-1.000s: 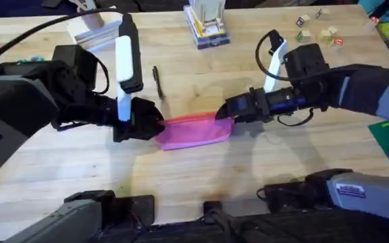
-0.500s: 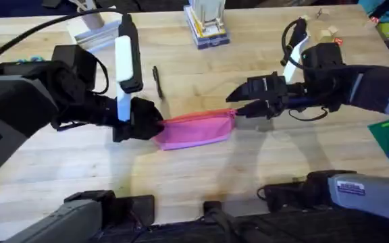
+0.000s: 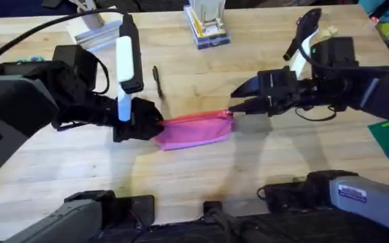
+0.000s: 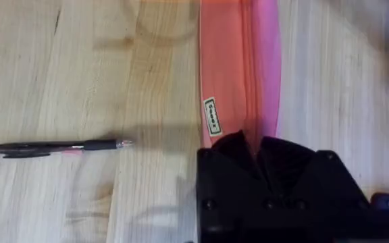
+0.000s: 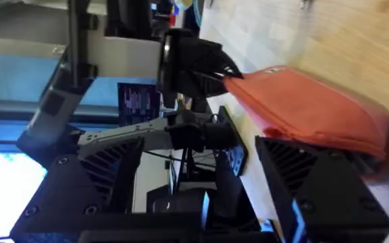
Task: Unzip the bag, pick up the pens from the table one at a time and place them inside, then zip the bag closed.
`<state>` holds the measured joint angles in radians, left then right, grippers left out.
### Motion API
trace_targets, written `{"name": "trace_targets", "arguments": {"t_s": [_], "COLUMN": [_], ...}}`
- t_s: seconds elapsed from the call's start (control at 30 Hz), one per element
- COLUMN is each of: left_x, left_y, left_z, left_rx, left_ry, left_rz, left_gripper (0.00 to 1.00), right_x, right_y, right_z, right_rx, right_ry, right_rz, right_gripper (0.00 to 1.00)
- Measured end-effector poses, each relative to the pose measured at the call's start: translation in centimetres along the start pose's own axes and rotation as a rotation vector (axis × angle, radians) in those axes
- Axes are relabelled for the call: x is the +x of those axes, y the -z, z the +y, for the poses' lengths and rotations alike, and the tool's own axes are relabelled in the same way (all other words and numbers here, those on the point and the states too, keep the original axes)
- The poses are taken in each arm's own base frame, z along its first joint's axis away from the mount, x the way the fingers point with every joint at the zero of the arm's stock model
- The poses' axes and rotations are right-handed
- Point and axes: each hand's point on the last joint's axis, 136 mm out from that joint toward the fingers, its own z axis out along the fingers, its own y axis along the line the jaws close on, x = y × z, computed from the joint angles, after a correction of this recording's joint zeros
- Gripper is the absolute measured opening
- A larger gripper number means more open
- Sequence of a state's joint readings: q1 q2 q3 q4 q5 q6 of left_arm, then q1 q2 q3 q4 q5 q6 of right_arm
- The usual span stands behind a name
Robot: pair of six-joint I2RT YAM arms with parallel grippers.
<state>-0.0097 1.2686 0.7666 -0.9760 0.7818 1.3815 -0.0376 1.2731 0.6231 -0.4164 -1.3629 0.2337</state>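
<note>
Now | left hand (image 3: 155, 127) clamps bag (image 3: 196, 130) | right hand (image 3: 236, 101) open, empty | label unreadable

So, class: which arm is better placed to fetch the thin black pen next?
Probably the right: its tool is open beside the pink fabric pouch, while the left tool clamps the pouch's other end near the pen.

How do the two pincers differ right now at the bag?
The left pincer is clamped on the left end of the bag; the right pincer is open, holding nothing. The left sits low at the table; the right looks raised off the bag's right end. Both point inward at the bag.
</note>
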Motion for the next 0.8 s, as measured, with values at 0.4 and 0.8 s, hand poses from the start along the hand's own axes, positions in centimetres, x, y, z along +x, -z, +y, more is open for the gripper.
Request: {"name": "trace_targets", "arguments": {"t_s": [0.4, 0.8], "left_x": [0.0, 0.0], "left_y": [0.0, 0.0], "left_z": [0.0, 0.0], "left_rx": [0.0, 0.0], "left_ry": [0.0, 0.0], "left_rz": [0.0, 0.0], "left_gripper": [0.042, 0.042], "right_x": [-0.7, -2.3], "right_y": [0.6, 3.2], "right_z": [3.7, 5.4], "right_rx": [-0.005, 0.331], "right_ry": [0.125, 0.321], "right_rz": [-0.029, -0.219], "right_gripper": [0.996, 0.997]}}
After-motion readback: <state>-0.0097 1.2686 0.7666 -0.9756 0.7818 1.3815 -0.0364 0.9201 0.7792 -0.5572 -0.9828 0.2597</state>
